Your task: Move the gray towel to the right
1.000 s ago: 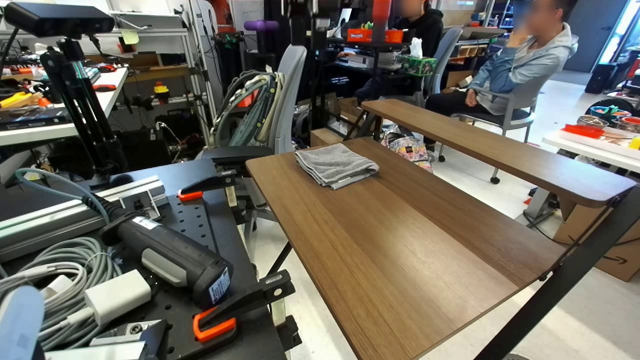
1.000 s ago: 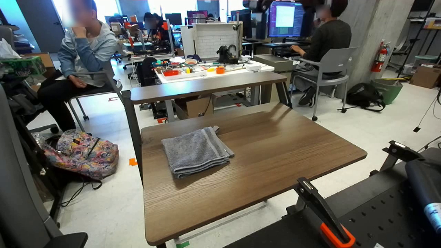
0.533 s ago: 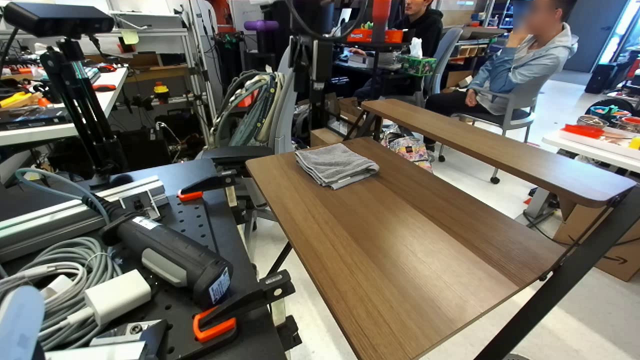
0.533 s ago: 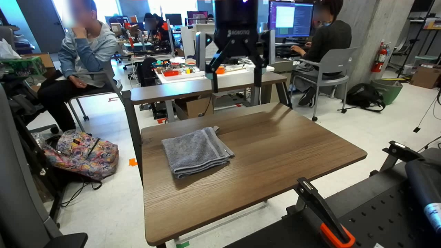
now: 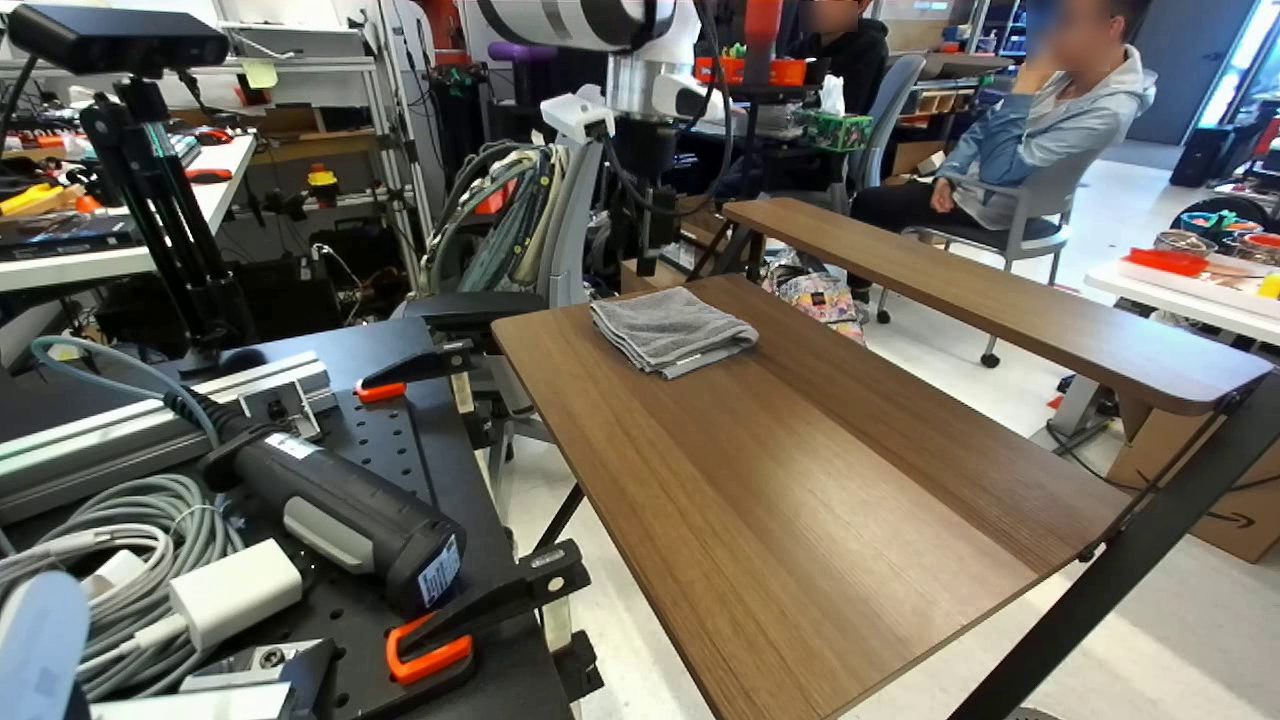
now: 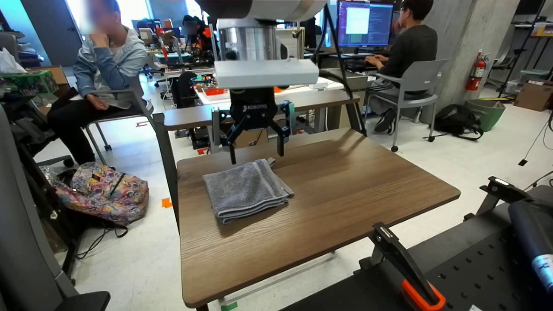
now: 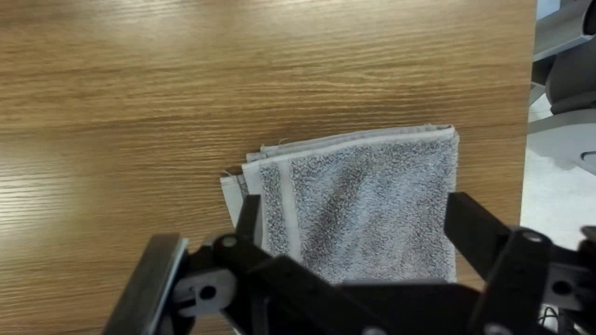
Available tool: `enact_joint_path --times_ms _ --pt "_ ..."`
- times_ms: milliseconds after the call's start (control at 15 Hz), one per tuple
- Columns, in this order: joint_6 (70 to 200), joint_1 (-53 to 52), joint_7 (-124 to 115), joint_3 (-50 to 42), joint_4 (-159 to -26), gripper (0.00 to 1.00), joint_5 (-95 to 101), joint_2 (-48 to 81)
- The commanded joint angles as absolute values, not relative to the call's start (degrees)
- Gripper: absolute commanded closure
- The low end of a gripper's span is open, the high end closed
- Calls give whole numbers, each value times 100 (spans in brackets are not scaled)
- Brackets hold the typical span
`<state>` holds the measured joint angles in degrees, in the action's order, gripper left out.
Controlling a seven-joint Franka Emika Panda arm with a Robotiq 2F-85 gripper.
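Note:
The gray towel lies folded on the brown wooden table, near one end. It also shows in an exterior view and in the wrist view, with a pale stripe along one edge. My gripper hangs above the towel, fingers pointing down. It is open and empty, with a wide gap between the fingertips. It also shows in an exterior view. In the wrist view the gripper spans about the towel's width, and its body hides the towel's near part. The gripper looks apart from the towel.
The table carries a raised shelf along one long side. A black bench with orange-tipped clamps, cables and a dark handheld tool stands beside it. A gray chair stands near the towel's end. People sit beyond the table.
The arm has come into both exterior views from above. The gripper has moved down and over toward the towel and stays open. The towel has not moved.

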<state>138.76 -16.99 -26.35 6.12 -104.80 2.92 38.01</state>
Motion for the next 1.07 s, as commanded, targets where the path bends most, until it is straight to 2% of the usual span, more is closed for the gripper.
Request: enact_joint_path --times_ms 0,400,1000 --pt "14186 -2013 -2776 384 -9690 0 243 4568" --pt "14561 -2077 -2804 278 -8841 0 37 5427" --pt "14431 -2081 -2759 44 -7994 0 82 6224"
